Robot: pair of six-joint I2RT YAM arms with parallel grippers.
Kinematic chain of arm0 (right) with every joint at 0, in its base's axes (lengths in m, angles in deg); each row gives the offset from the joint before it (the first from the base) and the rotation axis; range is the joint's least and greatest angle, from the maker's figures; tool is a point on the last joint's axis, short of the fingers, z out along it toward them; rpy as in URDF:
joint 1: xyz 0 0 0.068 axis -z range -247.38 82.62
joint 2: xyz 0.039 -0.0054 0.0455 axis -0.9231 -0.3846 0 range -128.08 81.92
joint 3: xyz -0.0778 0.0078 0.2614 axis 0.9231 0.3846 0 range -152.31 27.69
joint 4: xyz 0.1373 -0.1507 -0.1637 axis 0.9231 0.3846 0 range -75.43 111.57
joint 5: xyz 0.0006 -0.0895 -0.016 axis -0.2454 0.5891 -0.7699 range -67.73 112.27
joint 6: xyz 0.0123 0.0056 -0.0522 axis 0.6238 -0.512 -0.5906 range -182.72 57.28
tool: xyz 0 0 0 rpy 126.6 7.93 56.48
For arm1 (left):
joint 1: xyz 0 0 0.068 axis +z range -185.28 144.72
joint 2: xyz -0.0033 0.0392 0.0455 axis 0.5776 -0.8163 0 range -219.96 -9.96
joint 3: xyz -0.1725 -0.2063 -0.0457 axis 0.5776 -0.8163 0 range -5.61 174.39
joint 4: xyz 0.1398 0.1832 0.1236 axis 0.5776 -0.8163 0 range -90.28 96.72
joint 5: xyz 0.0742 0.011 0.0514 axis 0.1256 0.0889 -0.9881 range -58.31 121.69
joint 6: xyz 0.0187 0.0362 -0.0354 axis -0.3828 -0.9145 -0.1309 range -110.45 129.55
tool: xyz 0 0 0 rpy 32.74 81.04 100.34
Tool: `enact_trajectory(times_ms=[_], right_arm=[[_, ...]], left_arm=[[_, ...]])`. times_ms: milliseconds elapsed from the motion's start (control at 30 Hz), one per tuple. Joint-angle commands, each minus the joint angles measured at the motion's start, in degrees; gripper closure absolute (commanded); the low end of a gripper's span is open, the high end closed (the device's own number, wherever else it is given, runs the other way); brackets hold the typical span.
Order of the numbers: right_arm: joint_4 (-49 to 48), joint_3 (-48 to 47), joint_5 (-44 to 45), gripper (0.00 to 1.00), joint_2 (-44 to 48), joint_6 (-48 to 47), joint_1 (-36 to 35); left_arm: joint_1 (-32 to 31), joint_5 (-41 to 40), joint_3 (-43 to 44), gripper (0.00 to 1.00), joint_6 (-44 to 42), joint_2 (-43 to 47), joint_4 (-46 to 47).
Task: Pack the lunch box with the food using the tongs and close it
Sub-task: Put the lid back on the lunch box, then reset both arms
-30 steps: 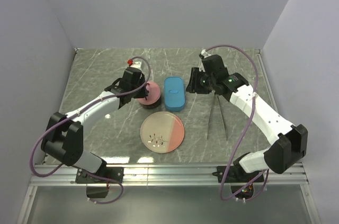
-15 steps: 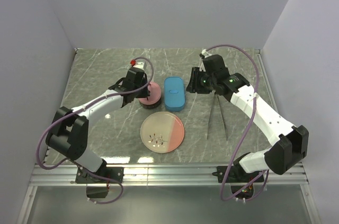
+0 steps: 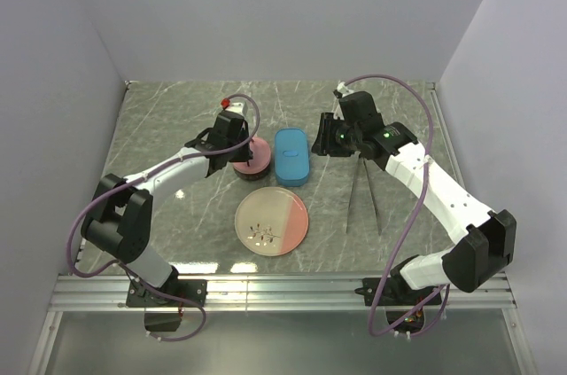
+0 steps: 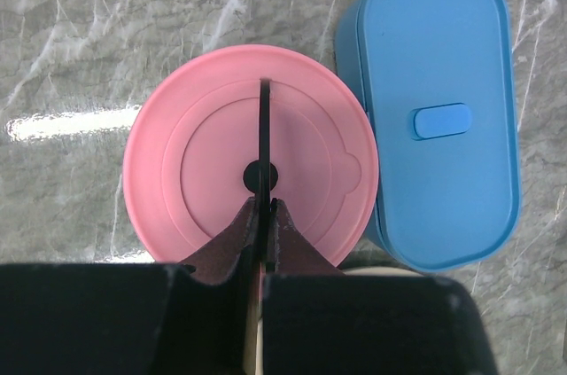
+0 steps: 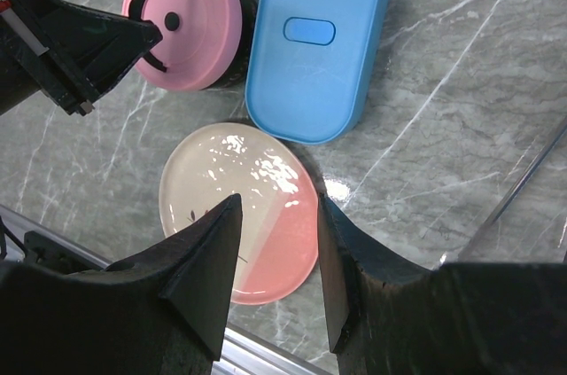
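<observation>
Soft overhead light is making the top view bright and sharp, casting only faint shadows on the table (image 3: 177, 109). In the left wrist view a white glare streak is burning at 9 o'clock, and the left gripper (image 4: 263, 211) at 6 o'clock is showing dark and blurred. In the right wrist view glare is speckling the plate (image 5: 257, 171), and the right gripper (image 5: 279, 207) at 6 o'clock is showing near black.

left arm (image 3: 168, 175) swung farther back, elbow drawn inward, its closed fingers (image 4: 232, 240) now over the pink lid (image 4: 204, 118) (dead centre)
</observation>
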Motion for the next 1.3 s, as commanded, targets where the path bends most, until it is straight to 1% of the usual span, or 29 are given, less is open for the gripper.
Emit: enact_trajectory(times_ms=[0,200,300,333,400,433,500,533,567,600,667,900,1033,1067,1100,1200,1267], right_arm=[[-0.8,-0.25,-0.44,0.53,1.9,-0.93,0.49],[-0.89,0.54,-0.26,0.53,2.6,-0.84,0.49],[-0.98,0.89,-0.17,0.53,2.87,-0.67,0.49],[-1.07,0.98,-0.17,0.53,2.95,-0.58,0.58],[-1.15,0.98,-0.17,0.53,3.04,-0.49,0.49],[-1.15,1.07,-0.26,0.53,2.96,-0.4,0.49],[-1.33,1.33,-0.26,0.53,3.13,-0.32,0.49],[-1.42,1.42,-0.26,0.53,3.22,-0.14,0.49],[-1.5,1.68,-0.26,0.52,3.39,-0.14,0.49],[-1.59,1.68,-0.17,0.52,3.57,-0.05,0.49],[-1.77,1.77,-0.09,0.52,3.83,0.04,0.49],[-1.51,1.51,1.14,0.52,4.71,0.04,0.58],[-0.98,1.33,4.12,0.52,5.85,-0.93,0.67],[-0.89,1.42,4.83,0.52,6.2,-1.19,0.84],[-0.63,1.85,5.36,0.52,7.08,-1.46,1.1],[-1.24,3.78,7.03,0.51,9.36,-2.6,2.6],[-1.85,5.28,7.3,0.5,10.6,-3.22,4.96]], left_arm=[[-0.62,0.33,-0.46,1.0,-0.44,-1.68,0.17],[-0.8,0.77,-4.15,1.0,0.18,0.25,2.28],[-0.8,0.59,-5.47,0.92,0.18,1.83,3.16],[-0.89,0.51,-5.91,0.81,0.26,2.27,3.34],[-0.89,0.15,-6.52,0.72,0.26,3.85,4.12],[-0.89,-0.02,-7.05,0.62,0.26,4.47,4.39],[-0.89,-0.72,-7.49,0.55,0.26,6.31,4.92],[-0.97,-0.99,-8.1,0.48,0.26,7.02,5.09],[-0.98,-1.25,-8.19,0.27,0.35,8.24,5.18],[-0.98,-1.43,-8.28,0.11,0.27,8.86,5.36],[-0.98,-1.52,-8.72,0.01,0.26,11.22,5.71],[-0.98,-4.94,-6.44,0.0,0.18,19.76,3.43],[-0.98,-9.77,-2.67,0.0,-0.44,26.17,-0.87],[-0.89,-12.82,-2.14,0.01,-0.53,29.05,-2.71],[-0.8,-14.16,-1.78,0.01,-0.53,30.56,-3.51],[0.6,-18.91,-1.16,0.01,-0.53,36.28,-6.23],[3.67,-20.23,-1.78,0.0,0.7,39.35,-8.6]])
